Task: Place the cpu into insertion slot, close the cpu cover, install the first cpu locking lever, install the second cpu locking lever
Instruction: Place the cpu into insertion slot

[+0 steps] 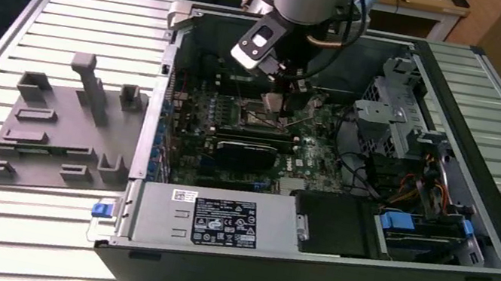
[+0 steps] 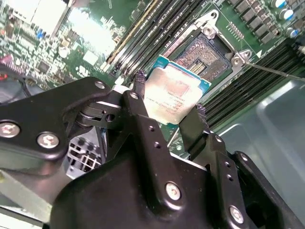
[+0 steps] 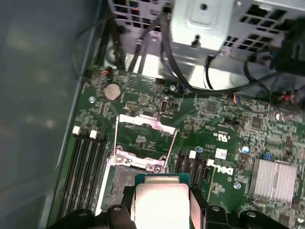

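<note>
My gripper (image 2: pixel 169 93) is shut on the cpu (image 2: pixel 174 95), a pale silver square chip with a green edge, pinched between two black fingers (image 2: pixel 139 78). The chip hovers just off one corner of the insertion slot (image 2: pixel 207 57), whose dark contact field lies bare inside its silvery rim. In the first wrist view the cpu (image 3: pixel 159 200) sits between the fingers, near the slot (image 3: pixel 121 183). The cpu cover (image 3: pixel 147 121) is swung open beyond the slot, with thin wire levers along its sides. In the exterior view the gripper (image 1: pixel 275 103) hangs inside the open case over the green motherboard (image 1: pixel 314 159).
Long black memory slots (image 2: pixel 157 28) run beside the socket. A black shrouded part (image 1: pixel 248 152) lies nearer the case front, with a power supply (image 1: pixel 216 223) before it. A drive cage (image 1: pixel 386 125) and cables stand at the exterior view's right. A grey fixture (image 1: pixel 59 131) lies outside on the slatted table.
</note>
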`<state>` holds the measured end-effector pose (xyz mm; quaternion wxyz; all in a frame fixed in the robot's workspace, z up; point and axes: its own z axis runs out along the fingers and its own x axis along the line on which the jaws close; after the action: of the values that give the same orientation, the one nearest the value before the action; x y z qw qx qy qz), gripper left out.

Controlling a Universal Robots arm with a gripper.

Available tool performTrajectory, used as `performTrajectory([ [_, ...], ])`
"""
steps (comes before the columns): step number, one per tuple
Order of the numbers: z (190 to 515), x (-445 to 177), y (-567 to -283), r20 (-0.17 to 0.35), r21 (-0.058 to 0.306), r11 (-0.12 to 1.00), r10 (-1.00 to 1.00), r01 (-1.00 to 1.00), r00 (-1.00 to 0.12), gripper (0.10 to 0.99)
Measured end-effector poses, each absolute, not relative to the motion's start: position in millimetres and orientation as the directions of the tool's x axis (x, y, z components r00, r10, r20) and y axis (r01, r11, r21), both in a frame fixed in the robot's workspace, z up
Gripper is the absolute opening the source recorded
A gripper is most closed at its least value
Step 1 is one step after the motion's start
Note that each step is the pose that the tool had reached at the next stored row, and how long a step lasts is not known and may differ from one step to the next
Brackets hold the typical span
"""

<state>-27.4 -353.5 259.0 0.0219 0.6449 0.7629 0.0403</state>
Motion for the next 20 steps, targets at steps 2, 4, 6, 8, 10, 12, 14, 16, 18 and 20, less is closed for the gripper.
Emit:
performTrajectory([
  [2, 258, -29, -353, 0.019, 0.09, 0.147, 0.989, 0.985, -0.149, 0.537],
  [4, 256, -30, -353, 0.019, 0.09, 0.118, 0.993, 0.989, -0.12, 0.537],
  [6, 253, -32, -352, 0.018, 0.09, 0.076, 0.997, 0.993, -0.078, 0.537],
  [8, 251, -33, -351, 0.018, 0.09, 0.066, 0.998, 0.994, -0.068, 0.537],
  [10, 249, -35, -350, 0.018, 0.09, 0.06, 0.998, 0.994, -0.062, 0.537],
  [12, 247, -38, -348, 0.018, 0.09, 0.057, 0.998, 0.994, -0.059, 0.537],
  [14, 245, -38, -345, 0.019, 0.09, 0.053, 0.998, 0.995, -0.055, 0.537],
  [16, 242, -39, -343, 0.019, 0.09, 0.044, 0.999, 0.995, -0.046, 0.537],
  [18, 240, -39, -342, 0.018, 0.09, 0.033, 0.999, 0.995, -0.035, 0.537],
  [20, 238, -39, -340, 0.019, 0.09, 0.021, 1.0, 0.996, -0.023, 0.537],
])
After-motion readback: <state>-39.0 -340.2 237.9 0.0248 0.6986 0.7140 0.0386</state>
